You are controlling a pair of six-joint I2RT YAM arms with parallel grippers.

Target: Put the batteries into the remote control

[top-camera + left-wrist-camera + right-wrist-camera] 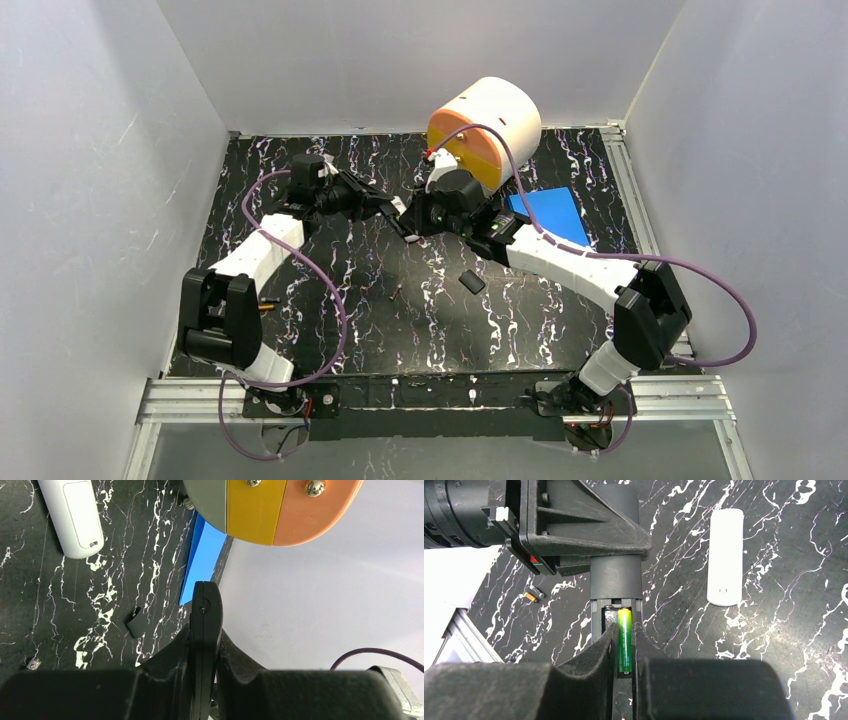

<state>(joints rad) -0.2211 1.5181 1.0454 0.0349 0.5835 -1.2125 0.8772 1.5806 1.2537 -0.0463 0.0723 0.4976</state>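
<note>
Right gripper (624, 628): fingers pressed in on either side of a green battery (624, 641), pinching it where it lies lengthwise in the open compartment of the dark remote (615, 580).

Left gripper (205, 630): closed tight on the dark remote, holding it above the middle of the table.

Table (330, 330): black top veined with white, set between plain white walls (90, 150); a metal rail (440, 395) runs along the near edge by the arm bases.

White remote (725, 555): lying flat on the table, just beside the two grippers, apart from both.

Loose cells (529, 597): two, one orange, one darker, lying together on the table near its edge, well apart from the remotes.

Small black piece (471, 281): flat on the table, beside the right forearm.

Drum (485, 130): cream, on its side at the far edge, its face split grey, yellow and orange, directly behind the grippers.

Blue sheet (548, 212): flat, right of the drum, partly covered by the right arm.
</note>
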